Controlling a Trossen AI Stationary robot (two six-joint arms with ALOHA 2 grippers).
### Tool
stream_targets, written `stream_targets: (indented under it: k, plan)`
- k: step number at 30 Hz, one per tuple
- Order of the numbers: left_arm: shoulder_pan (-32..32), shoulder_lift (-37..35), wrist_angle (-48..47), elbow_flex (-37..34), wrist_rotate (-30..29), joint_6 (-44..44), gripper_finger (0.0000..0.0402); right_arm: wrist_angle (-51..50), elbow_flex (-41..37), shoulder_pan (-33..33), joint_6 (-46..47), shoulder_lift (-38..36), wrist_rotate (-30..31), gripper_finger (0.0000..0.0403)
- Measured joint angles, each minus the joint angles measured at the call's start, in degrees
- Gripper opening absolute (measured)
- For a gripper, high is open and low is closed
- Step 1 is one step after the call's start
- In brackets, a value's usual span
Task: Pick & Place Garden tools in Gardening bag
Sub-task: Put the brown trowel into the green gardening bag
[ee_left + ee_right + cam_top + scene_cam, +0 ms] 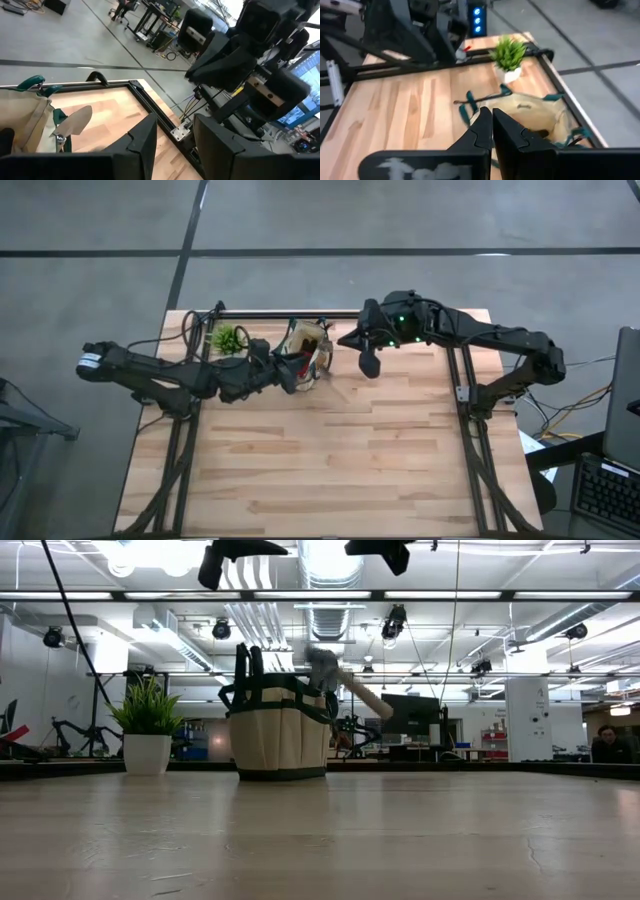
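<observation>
- High view: we see the gardening bag [306, 352] standing at the far side of the wooden surface [330, 460], a little left of the middle, with the small potted plant [228, 338] just to its left.
- Our left gripper [292, 372] hangs at the bag's near-left edge, above its open top; its jaws stand apart and we see nothing between them in the left wrist view.
- Our right gripper [368, 364] sits to the right of the bag, apart from it, over bare wood; its jaws are pressed together and hold nothing, as the right wrist view shows [491, 127].
- Low view: the bag [279, 730] is upright on the surface, beige with dark trim and dark loop handles rising from its top.
- A hammer [345, 680] leans out of the bag to the right, its light wooden handle pointing up and away and its metal part at the rim.
- The potted plant [148, 730] stands upright in a white pot, left of the bag and not touching it.
- Left wrist view: we see the hammer's wooden handle [75, 121] lying against the bag's beige fabric, beside green trim.
- Right wrist view: the bag's mouth [532, 117] is open with something dark inside; we cannot tell what it is.
</observation>
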Motion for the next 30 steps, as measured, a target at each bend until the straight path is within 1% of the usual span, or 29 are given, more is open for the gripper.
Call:
stream_targets:
  k: [3, 8, 12, 14, 17, 21, 24, 27, 30]
  plan:
    - [0.0, -0.4, 0.0, 0.0, 0.7, -0.2, 0.0131, -2.9, 0.4, -0.1, 0.2, 0.3, -1.6, 0.0008]
    - [0.0, -0.9, -0.1, 0.0, 1.1, 0.7, 0.0131, -7.4, -0.5, -0.5, -1.1, 0.3, -1.7, 0.0008]
    - [0.0, -1.0, 0.0, 0.0, 1.3, 1.2, 0.0131, -9.7, -1.3, -0.8, 1.0, 0.8, -1.8, 0.0008]
    - [0.0, -1.0, -0.1, 0.0, 3.1, 0.4, 0.0131, -10.6, -2.2, -0.8, 2.1, 0.9, -2.2, 0.0008]
    - [0.0, -1.0, -1.9, 0.0, 9.3, -0.1, 0.0131, -11.3, -3.6, -0.8, 4.4, 0.7, -3.3, 0.0008]
    - [-0.7, -0.4, -8.7, 0.0, 17.6, -11.3, 0.0129, -14.0, -4.0, -0.8, 4.9, 0.7, -3.3, 0.0008]
    - [-3.3, -0.3, -14.6, 0.0, 21.5, -16.8, 0.0124, -16.0, -4.1, -0.7, 5.0, 0.4, -3.3, 0.0008]
    - [-6.8, -0.3, -22.2, 0.0, 22.6, -24.3, 0.0118, -17.1, -4.1, -0.6, 4.4, -0.1, -3.3, 0.0008]
    - [-9.8, -0.2, -31.1, 0.0, 22.5, -33.6, 0.0112, -17.3, -4.1, -0.7, 3.0, -0.5, -3.2, 0.0008]
